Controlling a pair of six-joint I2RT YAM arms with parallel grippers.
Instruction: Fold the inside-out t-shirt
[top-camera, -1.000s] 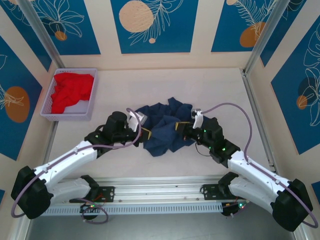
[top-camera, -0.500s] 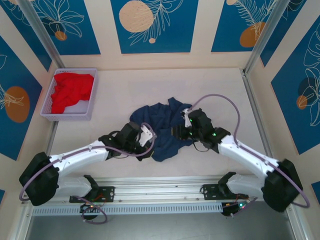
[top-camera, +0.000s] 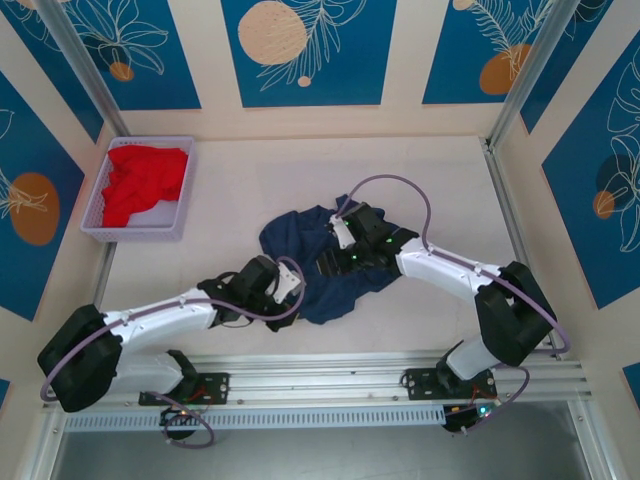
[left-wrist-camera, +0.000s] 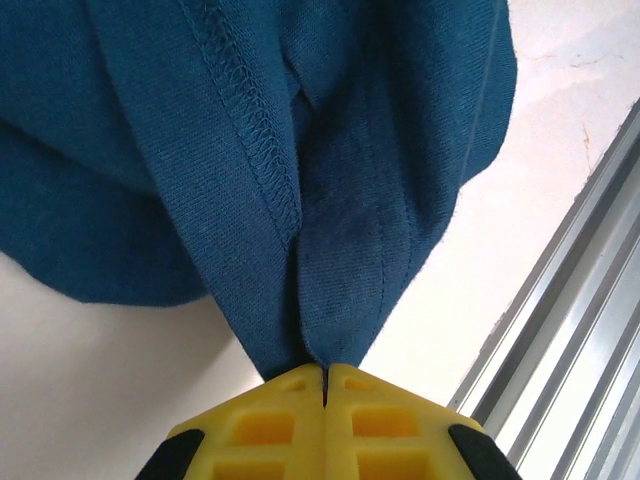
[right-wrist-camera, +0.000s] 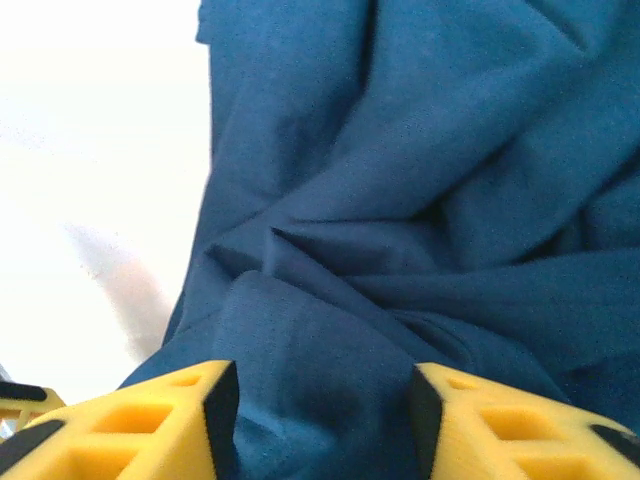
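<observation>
The inside-out t-shirt (top-camera: 318, 240) lies crumpled in a navy heap at the table's centre. My left gripper (top-camera: 296, 292) sits at the heap's near-left edge, and in the left wrist view it (left-wrist-camera: 325, 372) is shut on a pinched fold of the t-shirt (left-wrist-camera: 330, 150), with an overlocked seam running up from the jaws. My right gripper (top-camera: 328, 266) reaches in from the right over the middle of the heap. In the right wrist view it (right-wrist-camera: 320, 400) is open, and a bulge of the t-shirt's (right-wrist-camera: 400, 180) fabric lies between the yellow fingers (right-wrist-camera: 170, 420).
A lavender basket (top-camera: 150, 142) holding a red garment (top-camera: 140, 185) stands at the far left. A metal rail (top-camera: 320, 372) runs along the near edge, close to the left gripper, and appears as the rail (left-wrist-camera: 580, 330) in the left wrist view. Bare tabletop surrounds the heap.
The right gripper let go, opened, and swung left and farther over the heap. The left gripper, still shut, dragged its fold toward the near edge; the heap bunched up.
</observation>
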